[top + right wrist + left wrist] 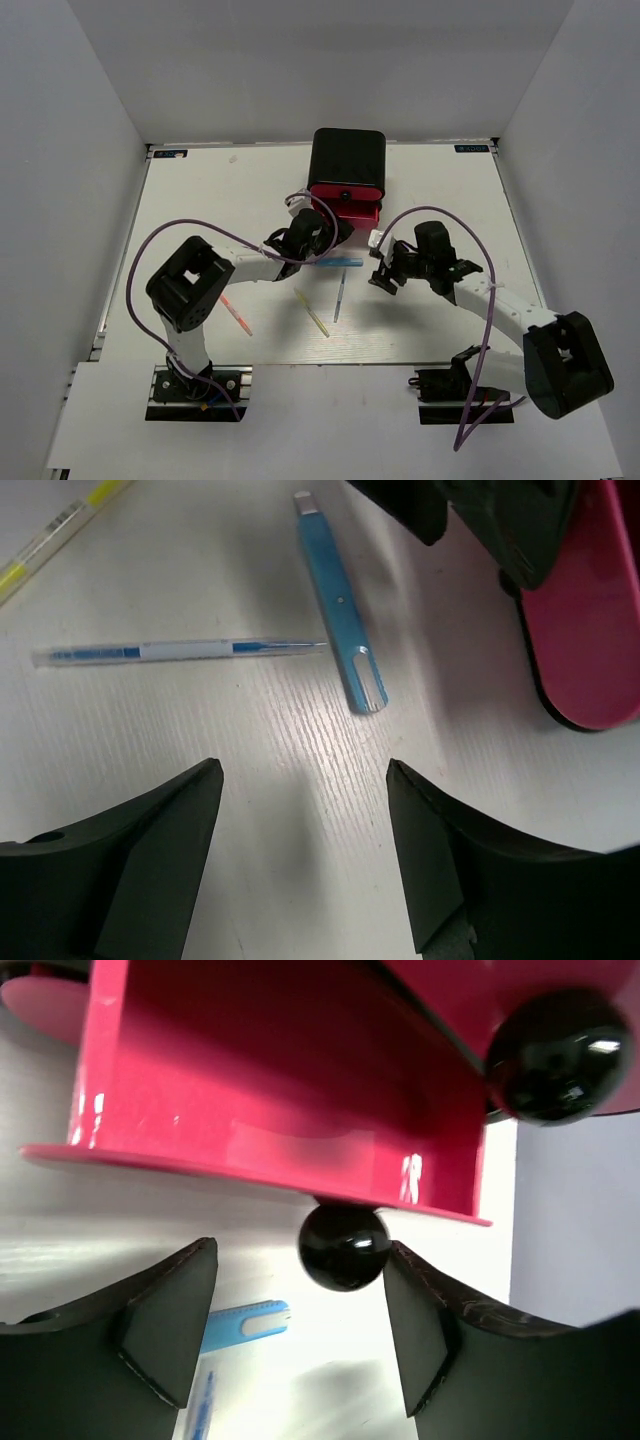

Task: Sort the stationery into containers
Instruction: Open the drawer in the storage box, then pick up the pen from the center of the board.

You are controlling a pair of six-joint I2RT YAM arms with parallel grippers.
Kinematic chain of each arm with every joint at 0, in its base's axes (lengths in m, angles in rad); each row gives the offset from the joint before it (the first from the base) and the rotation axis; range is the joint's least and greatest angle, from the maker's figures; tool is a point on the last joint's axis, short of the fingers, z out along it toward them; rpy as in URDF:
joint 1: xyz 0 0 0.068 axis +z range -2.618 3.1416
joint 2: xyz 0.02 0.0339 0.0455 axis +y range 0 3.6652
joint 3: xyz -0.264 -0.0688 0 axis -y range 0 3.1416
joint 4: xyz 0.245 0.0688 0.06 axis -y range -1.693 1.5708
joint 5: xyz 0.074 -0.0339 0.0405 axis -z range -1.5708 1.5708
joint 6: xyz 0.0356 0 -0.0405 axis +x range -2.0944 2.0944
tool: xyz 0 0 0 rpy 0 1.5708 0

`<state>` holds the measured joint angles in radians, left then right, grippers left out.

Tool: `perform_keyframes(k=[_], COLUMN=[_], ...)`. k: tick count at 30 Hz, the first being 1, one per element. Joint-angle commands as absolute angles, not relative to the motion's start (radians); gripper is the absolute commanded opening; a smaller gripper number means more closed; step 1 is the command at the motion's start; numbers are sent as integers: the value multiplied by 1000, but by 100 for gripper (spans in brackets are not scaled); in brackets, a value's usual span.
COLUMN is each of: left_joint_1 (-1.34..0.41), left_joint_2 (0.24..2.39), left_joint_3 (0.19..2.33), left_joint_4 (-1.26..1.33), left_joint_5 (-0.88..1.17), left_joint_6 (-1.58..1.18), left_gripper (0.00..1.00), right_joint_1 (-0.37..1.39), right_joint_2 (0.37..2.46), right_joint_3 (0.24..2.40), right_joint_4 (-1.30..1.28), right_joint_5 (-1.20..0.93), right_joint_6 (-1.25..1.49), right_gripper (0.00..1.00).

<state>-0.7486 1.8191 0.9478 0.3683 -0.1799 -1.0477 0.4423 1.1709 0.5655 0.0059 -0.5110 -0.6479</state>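
The thin red-orange stick (236, 315) lies farthest left on the white table (200, 200), just beside the left arm's elbow; its tip is too small to read. The left gripper (316, 230) sits at the pink drawer (345, 208) that juts from the black, rounded cabinet (348, 160). From above, the wrist hides part of its fingers.

The left wrist view shows them. The matte black fingers (165, 1330) are spread on either side of a glossy round black knob (343, 1247). There is a clear gap on the left. On the right the knob's outline meets the finger, and I cannot tell whether they touch. The drawer is smooth, shiny pink plastic, and the frame cuts off its top. A second knob (558, 1055) sits at the upper right on another pink front, of which only a corner shows.

The yellow stick (312, 312) lies near the table's front edge. The light blue pen (338, 262) lies just in front of the drawer, and the blue-grey stick (340, 295) lies below it. In the left wrist view 1 finger cuts off the light blue pen.

The right wrist view shows that pen whole: flat, with a slotted pale end. It also shows the blue-grey stick as a clear barrel with blue inside, and only part of the yellow stick.

The right gripper (305, 810) hangs over bare wood-grained tabletop, its fingers wide apart with nothing between them, near the pens and apart from the drawer.
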Motion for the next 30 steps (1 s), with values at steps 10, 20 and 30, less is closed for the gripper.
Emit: perform_keyframes(k=[10, 20, 30], left_joint_1=[-769, -778, -778], left_joint_2=[1487, 906, 617], left_joint_3=[802, 485, 387], left_joint_4=[89, -307, -483], left_joint_5=[-175, -275, -339], left_joint_6=[-1029, -1129, -1243], left_gripper=[78, 86, 99], right_joint_1=[443, 451, 459], right_joint_2=[1342, 1551, 1741], right_joint_3=[629, 802, 974], right_joint_4=[69, 68, -121], right_joint_5=[-664, -612, -580], right_joint_6=[-939, -966, -1068], right_gripper=[69, 69, 62])
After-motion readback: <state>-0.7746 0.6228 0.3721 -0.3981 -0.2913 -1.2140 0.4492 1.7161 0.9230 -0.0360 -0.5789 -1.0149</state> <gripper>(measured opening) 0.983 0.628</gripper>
